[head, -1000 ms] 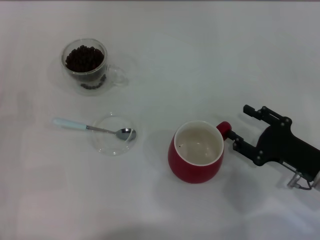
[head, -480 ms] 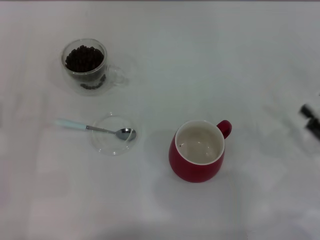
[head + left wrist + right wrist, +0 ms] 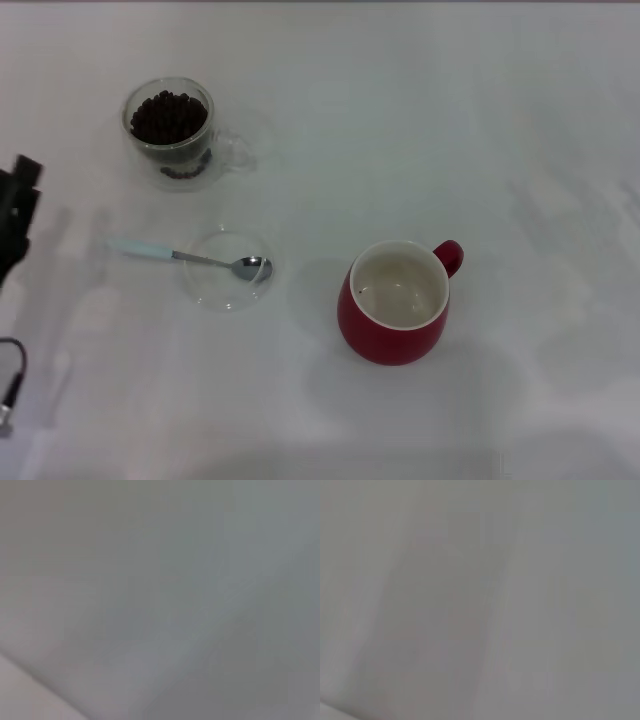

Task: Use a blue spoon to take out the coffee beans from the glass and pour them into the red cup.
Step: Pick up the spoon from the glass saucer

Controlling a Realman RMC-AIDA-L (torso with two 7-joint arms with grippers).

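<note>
The right arm was next to the squat shiny red cup with the cream-white inside (image 3: 397, 303) a moment ago, its black gripper close to the cup's handle. Now that arm has gone, and no part of it shows on the table. A new dark shape has come in at the left edge of the table. It looks like the left gripper (image 3: 15, 212), but only a small piece of it shows. Most of it is cut off, so nobody can tell if its jaws are open or closed, or if they hold anything.

This seems to mean the left arm will do the work, most likely starting with the spoon, which is the nearest task thing to it.

The small teaspoon with the pale blue handle and silver bowl (image 3: 190, 257) has not moved. Its bowl rests in a flat, clear, round glass dish (image 3: 226, 270), left of the middle of the table, and its handle sticks out toward the left edge. The small clear glass mug with a side handle (image 3: 173, 133) sits near the far left corner, and it is full of tiny dark coffee beans (image 3: 167, 116). The red cup stands near the middle, a bit toward the near edge. It looks almost empty, with one tiny dark speck inside that is too small to name.

Both wrist cameras show only a plain grey blur, so they do not help.
</note>
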